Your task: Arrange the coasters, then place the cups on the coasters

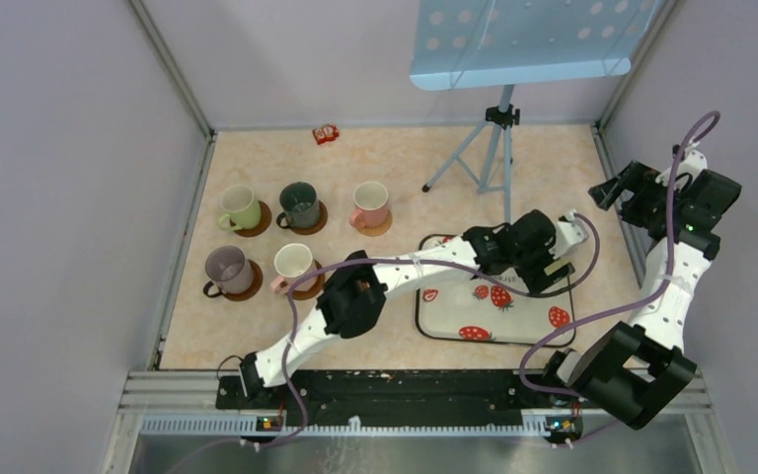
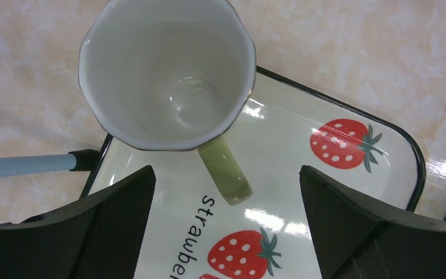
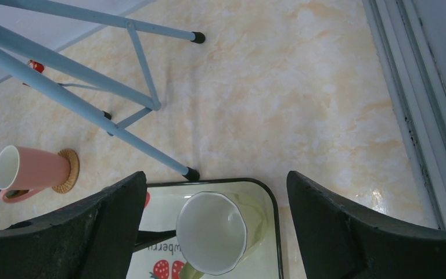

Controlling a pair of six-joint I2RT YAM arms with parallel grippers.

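Over on the left of the table (image 1: 395,163), five cups were found parked on coasters (image 1: 260,222): a yellow-green cup (image 1: 240,207), a dark green cup (image 1: 299,203) and a pink cup (image 1: 370,203) in the far row, a mauve cup (image 1: 227,268) and a pale pink cup (image 1: 294,263) in the near row. Further right, the left gripper (image 1: 553,269) was held over the far right corner of the strawberry tray (image 1: 518,326), jaws spread wide and nothing gripped. A pale green cup (image 2: 168,70) was seen standing mouth-up in that corner, just ahead of the fingertips, its handle (image 2: 225,171) pointed back into the gap and touched by neither finger. At the far right, the right gripper (image 1: 610,193) was held high, well apart from the tray, jaws likewise parted and empty, with that same cup seen far below between its fingers (image 3: 93,232).
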